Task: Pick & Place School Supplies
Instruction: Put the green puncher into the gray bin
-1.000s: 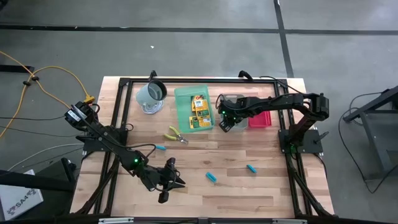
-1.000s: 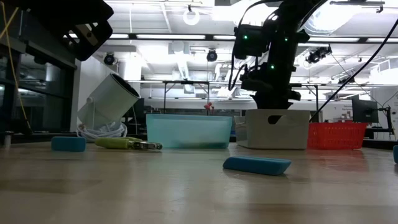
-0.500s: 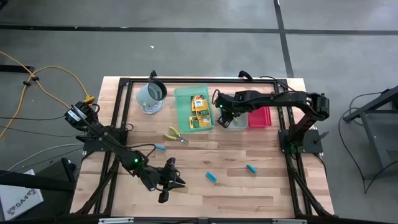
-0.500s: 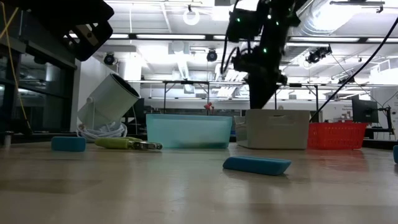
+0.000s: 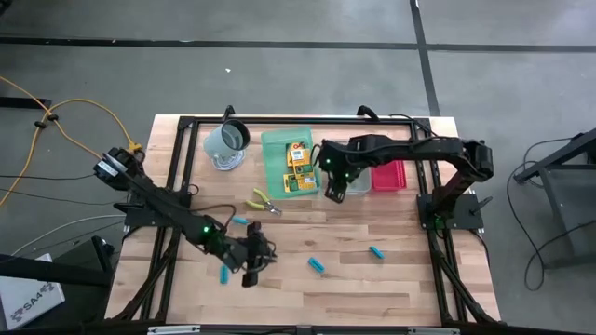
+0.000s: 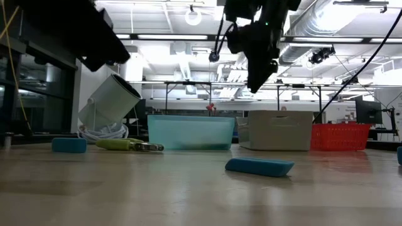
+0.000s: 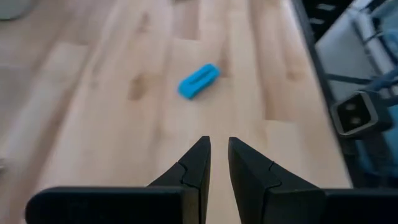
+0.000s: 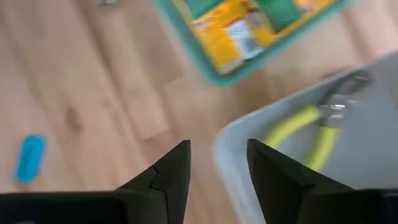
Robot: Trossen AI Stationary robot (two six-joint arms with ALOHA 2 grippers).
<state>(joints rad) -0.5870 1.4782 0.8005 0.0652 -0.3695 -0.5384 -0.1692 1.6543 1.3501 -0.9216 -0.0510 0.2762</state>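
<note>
Near the front of the wooden table [image 5: 391, 279], the left gripper [image 7: 214, 165] hovered with its fingers nearly together and empty, a stubby cyan-blue piece [image 7: 198, 80] lying just ahead. Farther back, the right gripper [image 8: 214, 165] hung parted and empty at the rim of the grey plastic tray [image 8: 348, 155], where a yellow-green-handled plier tool [image 8: 311, 124] lay.

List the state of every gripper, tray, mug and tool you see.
Left gripper: empty, narrow gap.
Right gripper: open, empty.
Green tray: holds yellow boxes.
Grey tray: holds one pliers.
Second pliers: on the table.
Mug: tilted.
</note>
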